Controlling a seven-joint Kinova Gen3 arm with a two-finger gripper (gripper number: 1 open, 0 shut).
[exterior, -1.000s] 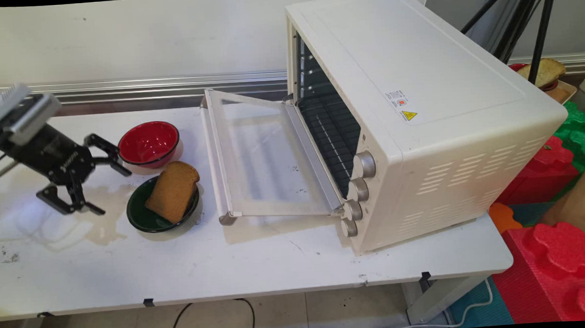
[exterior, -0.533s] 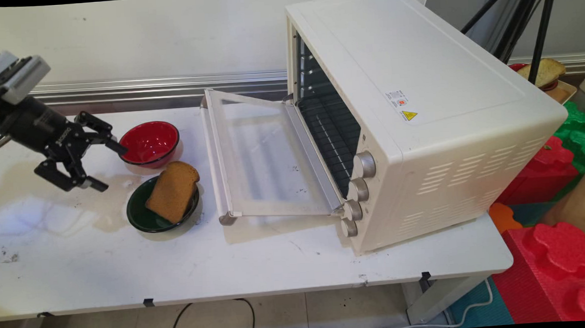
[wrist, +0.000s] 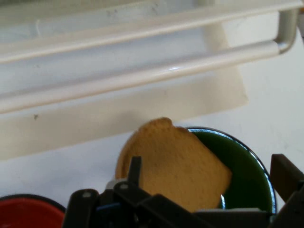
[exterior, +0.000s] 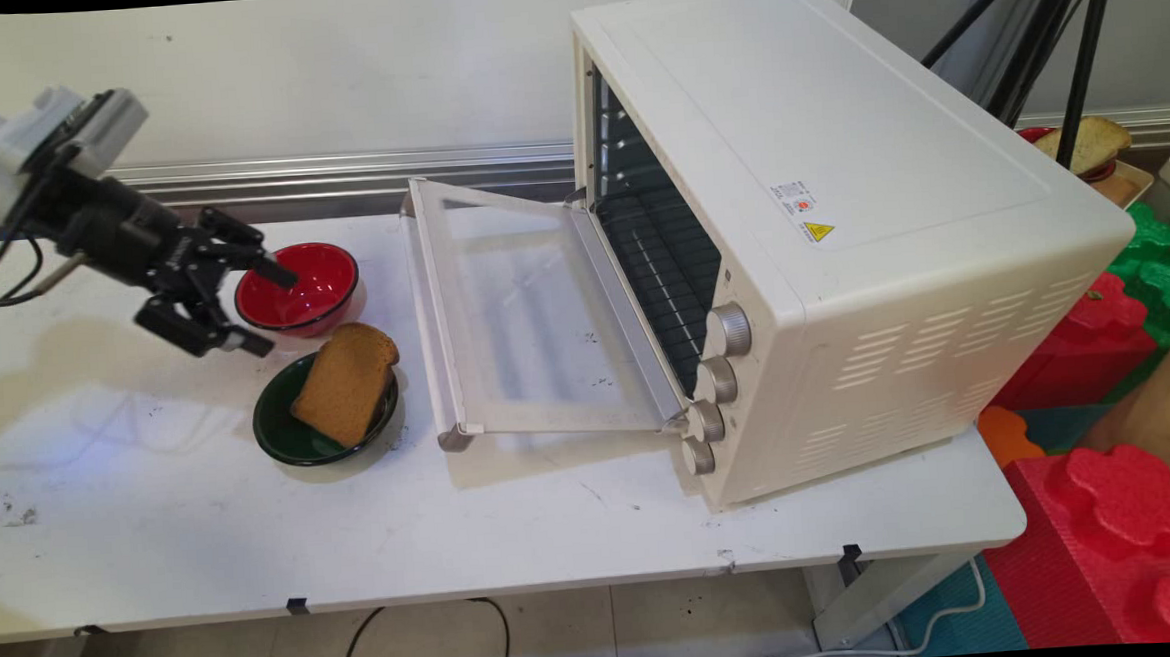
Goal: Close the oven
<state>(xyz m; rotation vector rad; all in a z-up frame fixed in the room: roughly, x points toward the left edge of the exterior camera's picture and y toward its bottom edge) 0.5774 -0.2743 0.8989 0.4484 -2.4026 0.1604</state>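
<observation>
My black gripper (exterior: 266, 309) hangs open above the table's left part, just left of the red bowl (exterior: 302, 286) and up-left of the green bowl (exterior: 295, 439). A brown slice of bread (exterior: 346, 382) leans in the green bowl. Nothing sits between the fingers. In the hand view the bread (wrist: 175, 161) and green bowl (wrist: 247, 175) lie straight ahead, with the red bowl (wrist: 23, 213) at the bottom left and the oven door's handle (wrist: 142, 76) beyond. One fingertip (wrist: 285, 173) shows at the right edge.
A white toaster oven (exterior: 820, 226) stands on the table's right half, its glass door (exterior: 524, 312) folded down toward the bowls. Red and green foam blocks (exterior: 1125, 500) lie off the right end. A tripod (exterior: 1060, 33) stands behind the oven.
The gripper has risen and travelled right, from the table's left area to beside the red bowl, turning toward the bread. The bowls, bread and oven have stayed put.
</observation>
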